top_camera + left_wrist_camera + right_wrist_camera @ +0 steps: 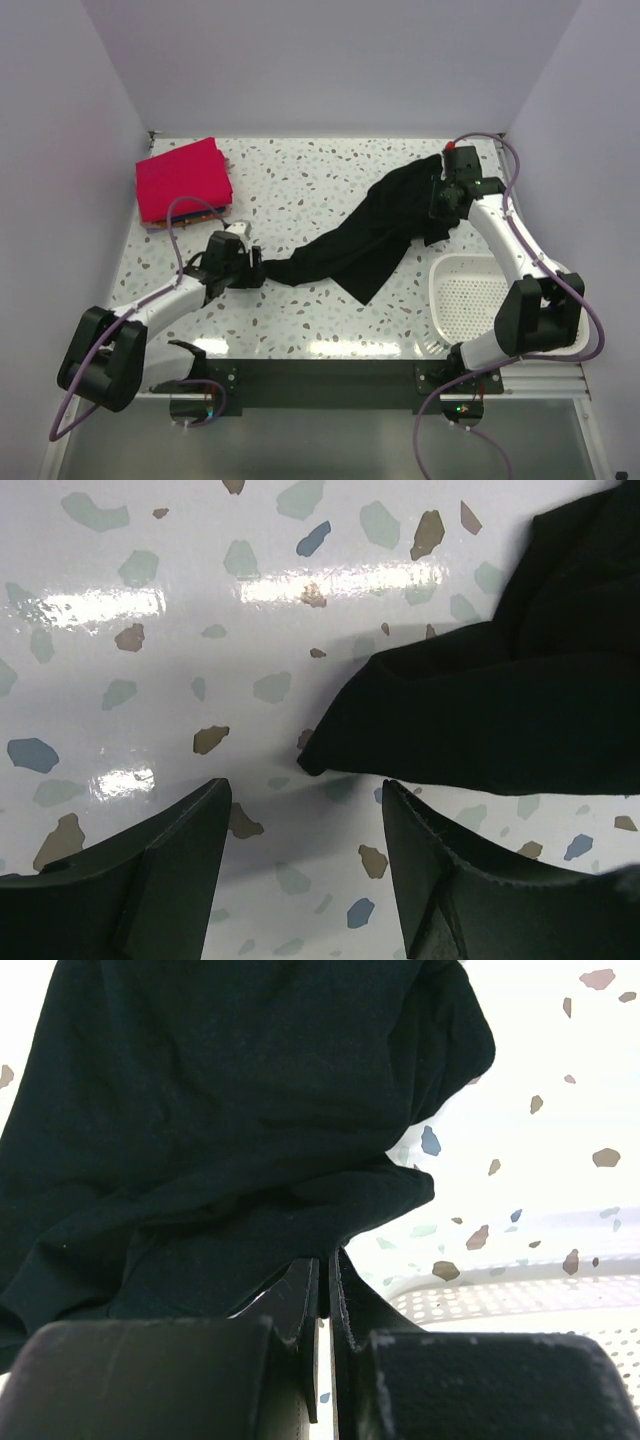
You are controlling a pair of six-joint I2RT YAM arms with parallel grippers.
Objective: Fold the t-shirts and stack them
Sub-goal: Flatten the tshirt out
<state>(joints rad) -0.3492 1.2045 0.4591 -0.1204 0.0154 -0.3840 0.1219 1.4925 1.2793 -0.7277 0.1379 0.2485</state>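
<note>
At the near left of the speckled table [300,180], the left gripper [303,790] sits low with its two fingers spread and nothing between them. The pointed near-left end of the black t-shirt [380,225] lies on the table just beyond its fingertips. Over at the far right, the right gripper [322,1255] has its two fingers pressed together on a fold of that same shirt. The one black shirt runs in a rumpled diagonal band between the two grippers, narrow at the left end and broad and bunched at the right. In the far left corner there is one stack, with a folded pinkish-red t-shirt [183,178] on top. Coloured edges [180,222] show beneath it, but I cannot count them. One white mesh basket [440,290] stands at the near right, beside the right arm.
</note>
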